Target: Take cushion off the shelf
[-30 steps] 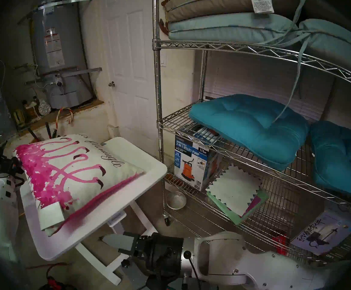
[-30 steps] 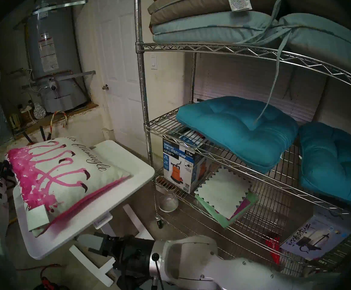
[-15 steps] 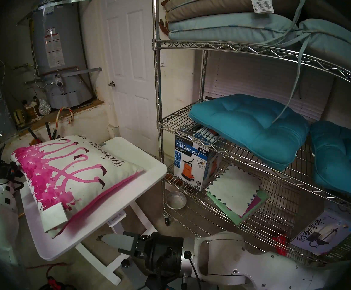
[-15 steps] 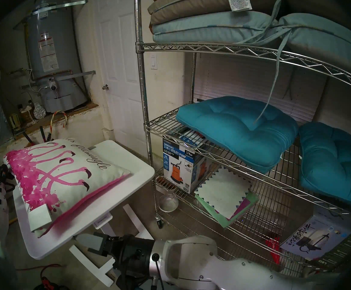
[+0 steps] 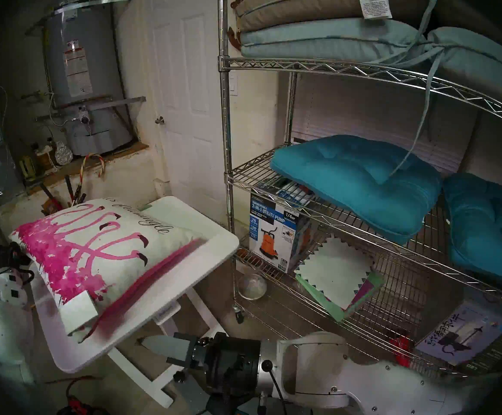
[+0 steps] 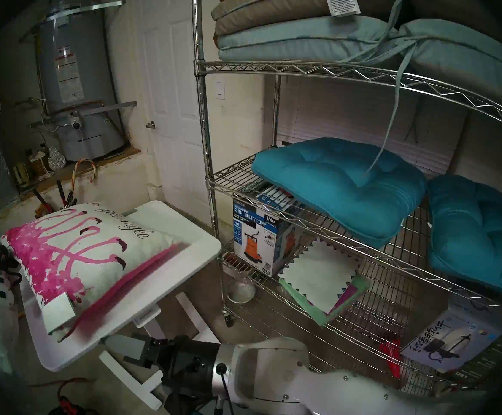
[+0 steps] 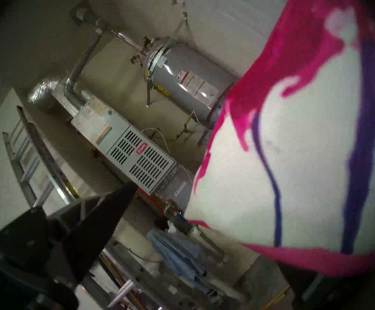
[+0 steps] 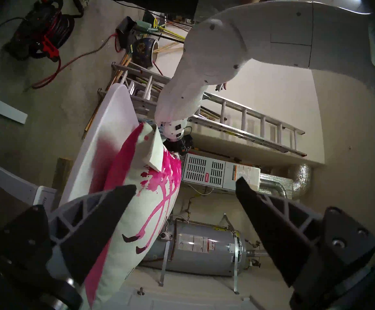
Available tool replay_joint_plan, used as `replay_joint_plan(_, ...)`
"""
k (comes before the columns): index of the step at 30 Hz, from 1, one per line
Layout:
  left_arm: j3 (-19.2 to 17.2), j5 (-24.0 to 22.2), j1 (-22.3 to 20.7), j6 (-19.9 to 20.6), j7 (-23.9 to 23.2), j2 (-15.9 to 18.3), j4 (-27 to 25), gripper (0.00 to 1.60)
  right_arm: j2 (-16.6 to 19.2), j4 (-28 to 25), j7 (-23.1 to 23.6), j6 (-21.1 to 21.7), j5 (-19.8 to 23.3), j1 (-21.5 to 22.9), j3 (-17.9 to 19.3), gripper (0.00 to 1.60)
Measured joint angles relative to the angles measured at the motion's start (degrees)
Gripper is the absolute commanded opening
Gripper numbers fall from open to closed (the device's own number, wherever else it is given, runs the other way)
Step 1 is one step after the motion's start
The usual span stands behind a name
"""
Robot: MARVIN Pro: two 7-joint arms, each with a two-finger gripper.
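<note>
Your right gripper sits low in front of the white table, just below its near edge, with its two dark fingers spread wide apart and nothing between them. In the right wrist view the left-hand finger overlaps the near end of the flamingo cushion, but you cannot tell from that view whether it touches the fabric.

Your left gripper is at the far left corner of the cushion, tucked against its magenta edge. The left wrist view shows one black finger pointing clear of the cushion, while the other side of the view is filled by white and magenta fabric, but the jaws are wide open, not clamped on it.

The cushion lies off the wire shelf, flat on the tilted white table to the shelf's left, white printed face up, with the magenta back showing along its near edge and a white tag folded over its near corner. Its left corner overhangs the table edge by your left gripper.

On the shelf's middle tier you see two teal tufted seat cushions, with pale blue and tan pads stacked on the tier above and a utility pump box on the tier below.
</note>
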Motion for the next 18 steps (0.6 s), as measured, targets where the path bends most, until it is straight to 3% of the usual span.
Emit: replay_joint_plan(18, -2.4, -4.24, 0.62, 6.01, -2.41, -6.76, -5.95, 1.6, -0.08, 0.66, -1.52, 0.04, -0.07, 0.38, -0.61, 1.6)
